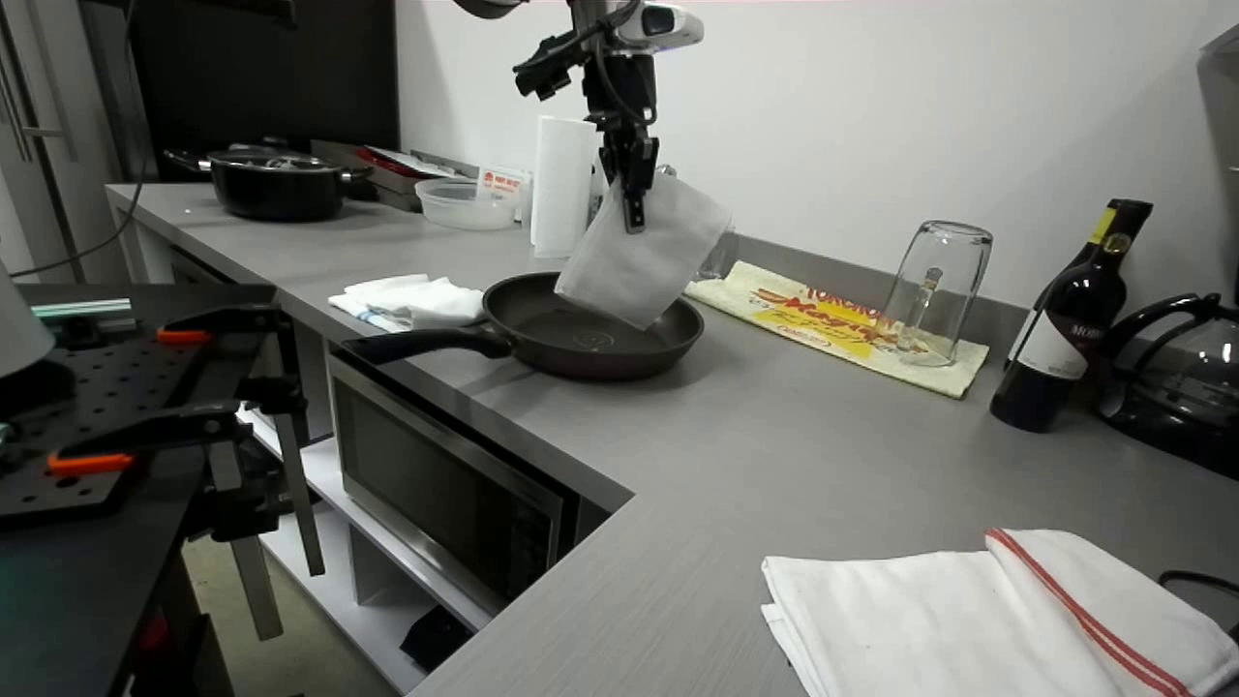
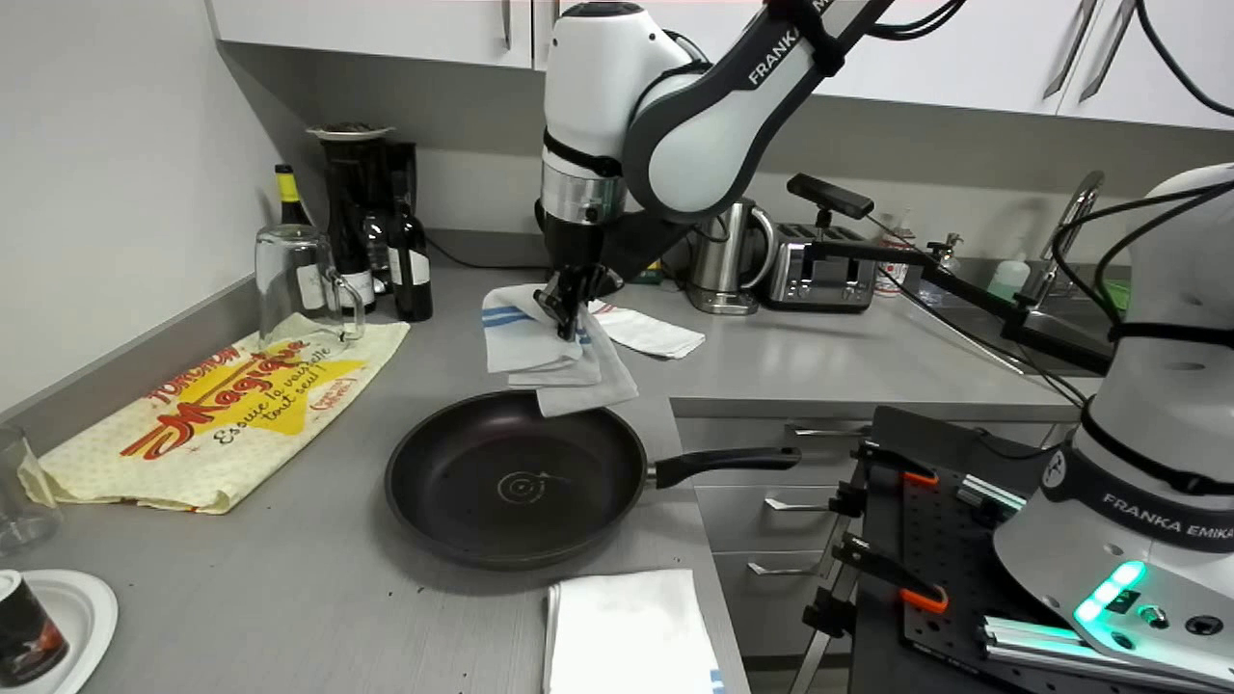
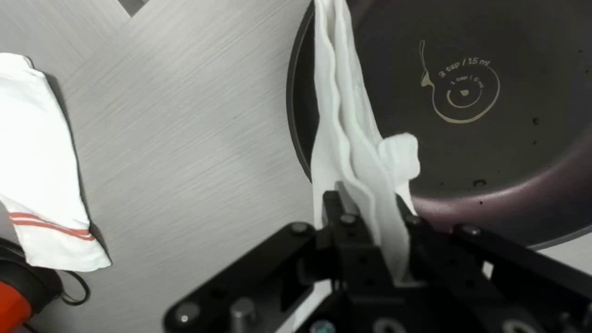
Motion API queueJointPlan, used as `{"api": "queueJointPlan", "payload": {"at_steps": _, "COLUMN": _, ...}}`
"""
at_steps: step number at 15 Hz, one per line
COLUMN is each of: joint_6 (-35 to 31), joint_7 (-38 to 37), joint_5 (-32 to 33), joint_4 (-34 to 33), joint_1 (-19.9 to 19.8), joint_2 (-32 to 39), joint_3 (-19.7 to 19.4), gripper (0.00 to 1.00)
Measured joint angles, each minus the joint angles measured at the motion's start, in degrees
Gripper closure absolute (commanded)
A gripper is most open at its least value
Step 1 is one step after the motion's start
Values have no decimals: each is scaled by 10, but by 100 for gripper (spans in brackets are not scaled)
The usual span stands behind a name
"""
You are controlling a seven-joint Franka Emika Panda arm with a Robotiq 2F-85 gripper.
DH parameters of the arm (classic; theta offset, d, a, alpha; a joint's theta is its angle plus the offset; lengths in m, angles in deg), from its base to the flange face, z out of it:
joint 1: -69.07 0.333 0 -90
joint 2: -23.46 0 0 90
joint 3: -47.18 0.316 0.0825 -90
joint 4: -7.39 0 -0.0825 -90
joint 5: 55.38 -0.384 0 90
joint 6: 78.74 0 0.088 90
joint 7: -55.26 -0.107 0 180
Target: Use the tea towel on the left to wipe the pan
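The robot's gripper point(image 2: 569, 326) pinches a blue-striped white tea towel point(image 2: 521, 345), which hangs over a dark frying pan point(image 2: 511, 463) on the grey countertop point(image 2: 308, 578); I can't tell whether the two touch.

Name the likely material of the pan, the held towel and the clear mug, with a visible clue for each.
Pan: likely coated metal, since its dark inside shows a soft sheen. Held towel: matte cloth, perhaps cotton, hanging in soft folds. Clear mug: smooth, glossy, see-through, probably glass, possibly plastic.
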Motion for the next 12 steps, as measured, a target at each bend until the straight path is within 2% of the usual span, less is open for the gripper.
{"api": "queueJointPlan", "payload": {"at_steps": 3, "joint_6": -7, "joint_7": 0, "joint_5": 0, "joint_4": 0, "joint_1": -3, "joint_2": 14, "joint_3": 0, "gripper": 97}}
{"api": "queueJointPlan", "payload": {"at_steps": 8, "joint_6": -57, "joint_7": -3, "joint_5": 8, "joint_4": -12, "joint_1": 0, "joint_2": 64, "joint_3": -7, "gripper": 97}}
{"api": "queueJointPlan", "payload": {"at_steps": 12, "joint_6": -92, "joint_7": -9, "joint_5": 16, "joint_4": -44, "joint_1": 20, "joint_2": 130, "joint_3": -42, "gripper": 97}}
